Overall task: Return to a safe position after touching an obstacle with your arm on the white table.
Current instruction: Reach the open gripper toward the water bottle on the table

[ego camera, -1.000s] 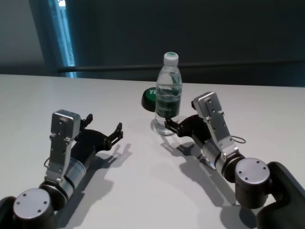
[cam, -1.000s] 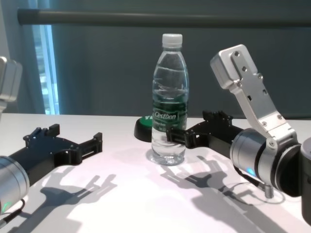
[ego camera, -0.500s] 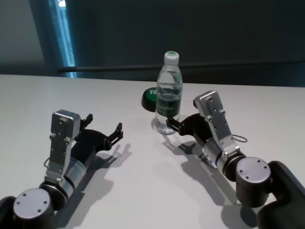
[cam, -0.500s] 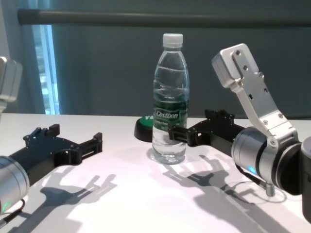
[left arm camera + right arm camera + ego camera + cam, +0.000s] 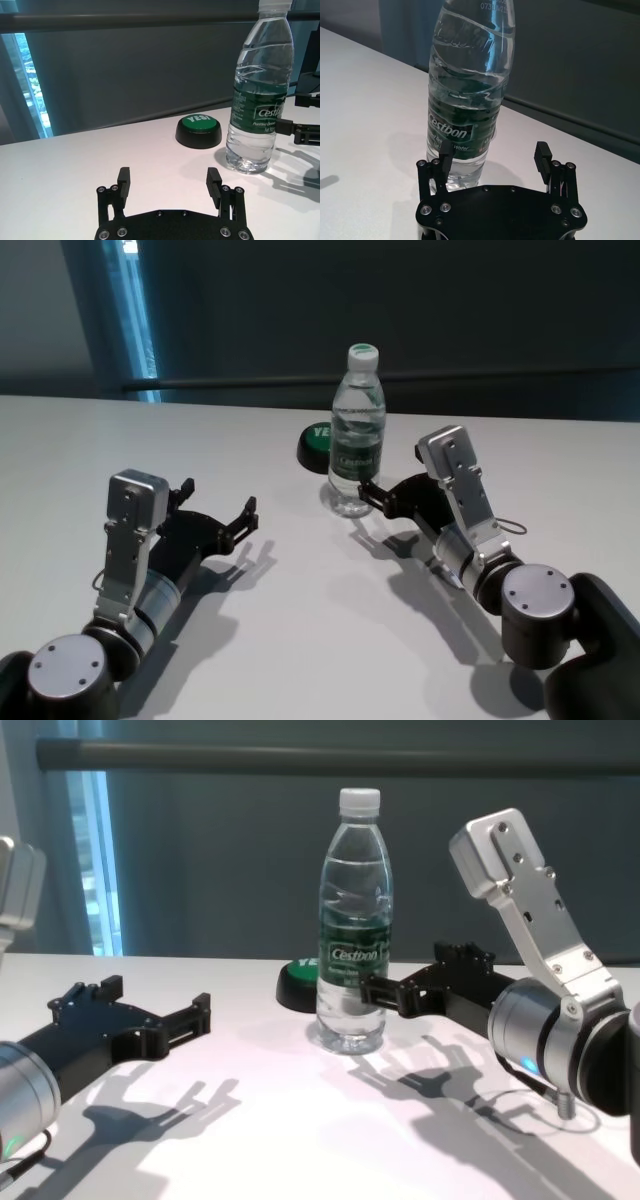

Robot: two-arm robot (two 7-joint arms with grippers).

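The obstacle, a clear water bottle [image 5: 357, 430] with a white cap and a green label, stands upright on the white table [image 5: 300, 640]. It also shows in the chest view [image 5: 353, 920], the left wrist view [image 5: 260, 90] and the right wrist view [image 5: 470, 85]. My right gripper [image 5: 368, 492] is open and low over the table, and one fingertip [image 5: 372, 988] is against the bottle's label. The bottle is at that finger [image 5: 445, 152], not between the two. My left gripper [image 5: 218, 502] is open and empty, apart from the bottle on its right.
A low black disc with a green top [image 5: 315, 445] lies just behind the bottle, also seen in the left wrist view [image 5: 199, 131]. A dark rail and wall run behind the table's far edge. Bare tabletop lies between the two arms.
The bottle has shifted slightly to the right and away from me. My right gripper has moved right with a fingertip still at the bottle. The left arm has not moved.
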